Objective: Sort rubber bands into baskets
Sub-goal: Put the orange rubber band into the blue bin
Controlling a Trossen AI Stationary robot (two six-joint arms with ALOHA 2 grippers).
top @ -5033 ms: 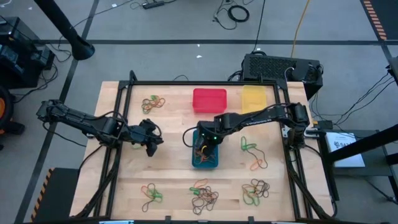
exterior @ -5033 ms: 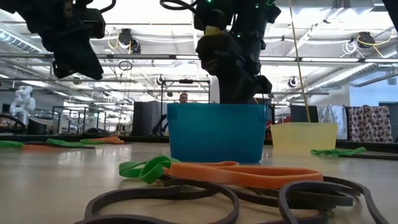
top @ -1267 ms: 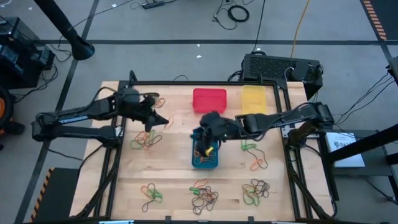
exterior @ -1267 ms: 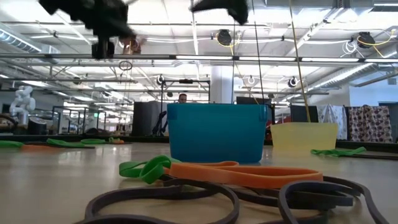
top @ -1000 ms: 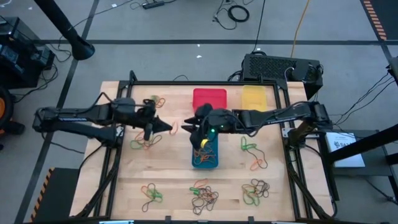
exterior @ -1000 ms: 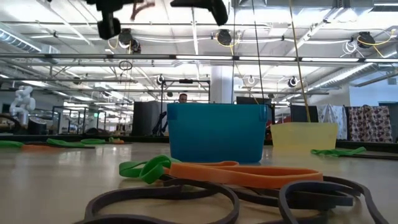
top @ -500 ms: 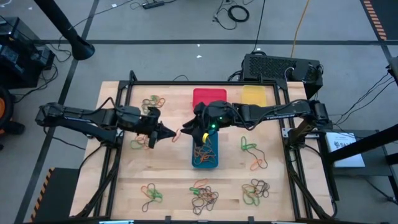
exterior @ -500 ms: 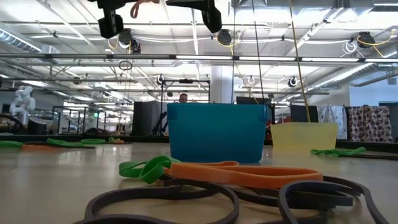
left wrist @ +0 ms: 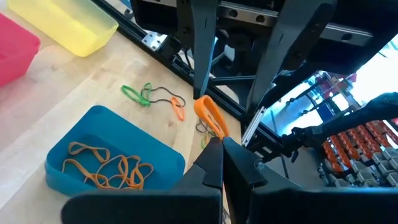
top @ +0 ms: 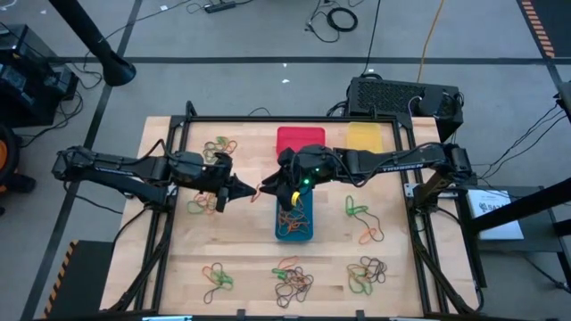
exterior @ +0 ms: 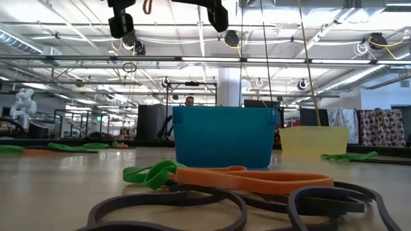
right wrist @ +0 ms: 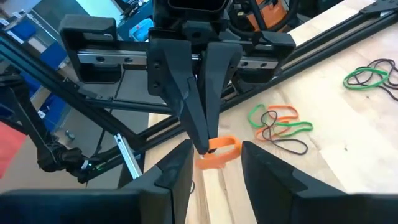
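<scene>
Low view: both grippers cut off by the upper edge, only dark tips showing, left gripper (exterior: 121, 24) and right gripper (exterior: 217, 16). From above, orange band (top: 261, 190) between the two tips too small to make out, its grip unclear there. Yellow basket (left wrist: 69, 23) and red basket (left wrist: 13, 55), far beyond the left fingers, cropped by the frame edge.

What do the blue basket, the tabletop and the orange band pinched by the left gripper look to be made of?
Blue basket: probably moulded plastic, smooth with rounded corners. Tabletop: light wood, its grain and plank seams visible. Orange band, pinched in the left gripper: seemingly matte rubber, a thin flat loop that bends limply.
</scene>
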